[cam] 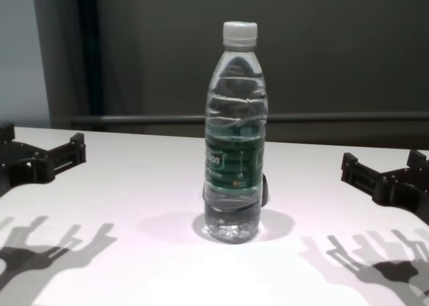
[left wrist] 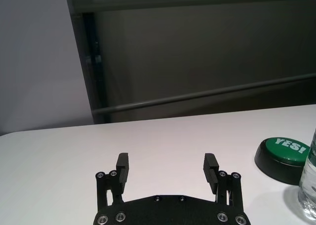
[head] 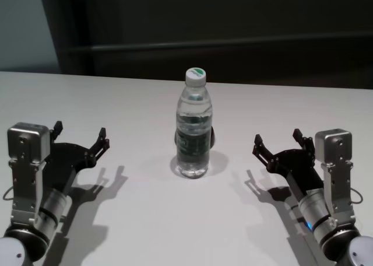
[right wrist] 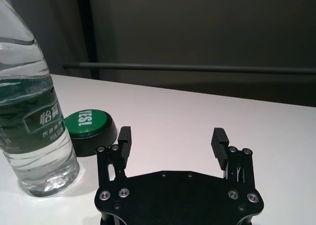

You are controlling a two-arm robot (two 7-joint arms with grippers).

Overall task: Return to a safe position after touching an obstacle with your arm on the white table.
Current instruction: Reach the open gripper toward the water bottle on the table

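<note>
My left gripper hangs low over the counter, well to the left of the bottle and nearer to me than it. Its jaws are spread wide with nothing between them; in the left wrist view the gripper shows bare counter in the gap. My right gripper mirrors it, well to the right of the bottle and also on my side of it, jaws spread just as wide and holding nothing. From the right wrist view this gripper points past the bottle and stays apart from it.

The bottle stands upright on the counter, roughly midway between my two grippers, touched by neither. It is clear, with water in it, a dark green label band and a white cap; the chest view shows the bottle square in front of me.

Just behind the bottle, close to its base, sits a low black disc with a green top marked "YES!"; the left wrist view catches the disc beside the bottle's edge.
</note>
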